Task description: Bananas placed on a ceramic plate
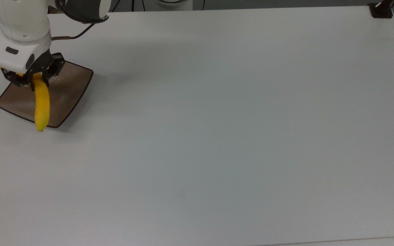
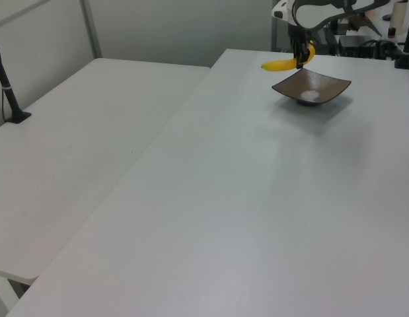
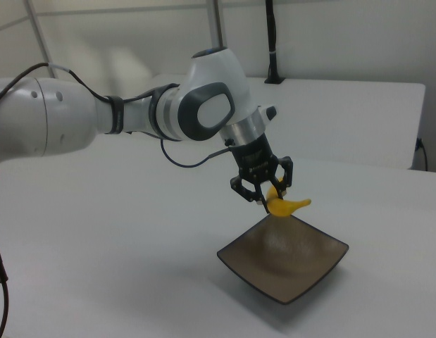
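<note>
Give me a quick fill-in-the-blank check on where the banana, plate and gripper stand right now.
1. The gripper is shut on the ____.
2. The banana is held ____ the ceramic plate, not resting on it.
3. The plate's shape is ____.
4. The plate sits on a ____ table.

Missing words: banana; above; square; white
</note>
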{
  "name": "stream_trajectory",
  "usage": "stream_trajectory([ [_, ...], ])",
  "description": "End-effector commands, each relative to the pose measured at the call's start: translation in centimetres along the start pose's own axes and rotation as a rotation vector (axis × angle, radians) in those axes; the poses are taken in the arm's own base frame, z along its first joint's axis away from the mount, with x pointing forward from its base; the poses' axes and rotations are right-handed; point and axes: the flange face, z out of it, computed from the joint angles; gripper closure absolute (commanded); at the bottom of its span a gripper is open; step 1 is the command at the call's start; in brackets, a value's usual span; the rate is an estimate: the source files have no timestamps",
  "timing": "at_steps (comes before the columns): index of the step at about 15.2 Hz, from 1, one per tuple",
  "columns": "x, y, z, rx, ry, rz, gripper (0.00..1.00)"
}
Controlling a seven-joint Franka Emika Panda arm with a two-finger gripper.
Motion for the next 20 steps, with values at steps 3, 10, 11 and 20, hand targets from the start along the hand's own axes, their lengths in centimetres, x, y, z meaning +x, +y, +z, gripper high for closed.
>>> stream_trajectory([
  [3, -2.1, 0.6, 0.8, -0.004, -0.001, -0.096, 0.09],
  [10, -1.8, 0.3, 0.8, 0.002, -0.002, -0.092, 0.0],
  [11, -1.7, 0.2, 0.8, 0.007, 0.0, -0.091, 0.0],
  [20, 5.9, -8.9, -7.0, 0.189, 0.05, 0.353, 0.0],
])
